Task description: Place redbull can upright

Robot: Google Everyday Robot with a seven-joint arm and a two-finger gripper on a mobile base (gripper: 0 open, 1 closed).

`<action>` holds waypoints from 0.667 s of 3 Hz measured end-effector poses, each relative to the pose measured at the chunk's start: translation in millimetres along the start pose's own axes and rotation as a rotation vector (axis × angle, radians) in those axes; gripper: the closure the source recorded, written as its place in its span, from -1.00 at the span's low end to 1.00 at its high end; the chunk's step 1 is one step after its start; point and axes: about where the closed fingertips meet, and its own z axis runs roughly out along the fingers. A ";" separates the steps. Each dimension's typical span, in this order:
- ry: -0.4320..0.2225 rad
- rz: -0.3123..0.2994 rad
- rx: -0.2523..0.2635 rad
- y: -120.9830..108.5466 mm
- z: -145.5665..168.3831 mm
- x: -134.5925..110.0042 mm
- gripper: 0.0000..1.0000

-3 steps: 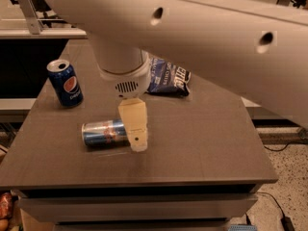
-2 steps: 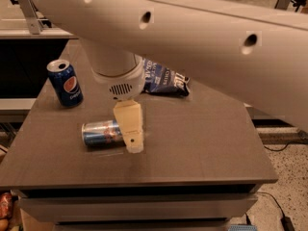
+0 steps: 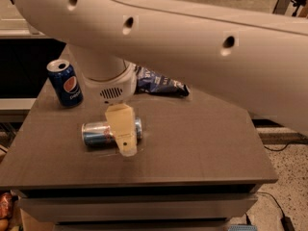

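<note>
The redbull can (image 3: 98, 133) lies on its side on the dark table (image 3: 202, 143), left of centre, with its silver end facing left. My gripper (image 3: 126, 146) hangs down from the big white arm, and its tan part covers part of the can's right half and reaches down to the table surface in front of the can. The can's right end still shows just to the right of it.
A dark blue Pepsi can (image 3: 65, 83) stands upright at the table's back left. A blue chip bag (image 3: 161, 84) lies at the back, behind the gripper. The white arm (image 3: 192, 42) spans the top of the view. The table's front edge is near.
My gripper has moved a little to the left, across the can's right half. The redbull can has stayed lying in the same place.
</note>
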 end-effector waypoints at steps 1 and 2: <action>0.000 -0.001 -0.001 0.2 0.3 -0.8 -1.00; -0.045 0.001 -0.010 3.3 5.8 -11.9 -1.00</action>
